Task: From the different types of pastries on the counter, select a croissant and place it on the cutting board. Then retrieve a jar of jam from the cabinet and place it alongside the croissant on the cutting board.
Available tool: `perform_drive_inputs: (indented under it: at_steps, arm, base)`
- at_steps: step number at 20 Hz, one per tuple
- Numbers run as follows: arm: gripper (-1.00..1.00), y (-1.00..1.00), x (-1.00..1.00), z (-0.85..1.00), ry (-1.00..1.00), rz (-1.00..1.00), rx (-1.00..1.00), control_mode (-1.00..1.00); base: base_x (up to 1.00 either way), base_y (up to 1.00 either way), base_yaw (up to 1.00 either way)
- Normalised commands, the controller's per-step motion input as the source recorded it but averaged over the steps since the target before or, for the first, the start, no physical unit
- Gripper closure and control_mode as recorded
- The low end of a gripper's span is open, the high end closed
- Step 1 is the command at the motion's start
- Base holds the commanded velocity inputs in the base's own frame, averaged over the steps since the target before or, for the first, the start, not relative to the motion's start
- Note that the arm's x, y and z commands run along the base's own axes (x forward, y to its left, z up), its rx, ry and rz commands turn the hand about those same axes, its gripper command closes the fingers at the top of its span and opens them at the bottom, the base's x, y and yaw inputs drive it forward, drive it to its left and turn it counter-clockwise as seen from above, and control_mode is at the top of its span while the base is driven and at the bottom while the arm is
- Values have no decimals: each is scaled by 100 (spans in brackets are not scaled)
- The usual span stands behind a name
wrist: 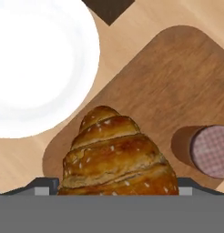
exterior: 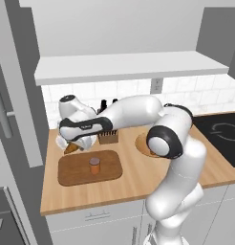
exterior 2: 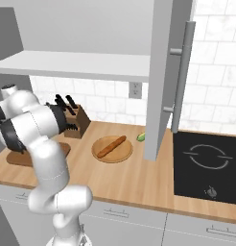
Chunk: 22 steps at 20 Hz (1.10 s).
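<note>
Jar of jam already on cutting board; fingers clamped on croissant over board's corner, still to be set down.

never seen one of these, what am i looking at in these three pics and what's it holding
It is a white robot arm in a rendered kitchen. Two pictures come from cameras behind the arm, left and right; the third looks along its gripper. The jaws are shut on a golden croissant, held over the dark cutting board. A small jam jar already stands on that board. On the wooden counter there are also a white plate, a knife block, and a round wooden plate bearing a long thin roll.
</note>
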Motion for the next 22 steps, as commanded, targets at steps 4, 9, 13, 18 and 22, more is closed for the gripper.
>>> perform_drive_inputs:
  at_steps: [4,9,13,18,22]
  arm:
    - [100,10,-71,-18,0,2,3,-100]
    - [100,-5,-81,-59,-1,1,5,-100]
    - [100,-29,37,2,-1,0,18,-100]
    - [100,-8,6,-5,0,0,10,-100]
    - [100,0,-5,-60,7,0,-1,-100]
  base:
    - [0,0,0]
    - [0,0,0]
    - [0,0,0]
    - [0,0,0]
    - [0,0,0]
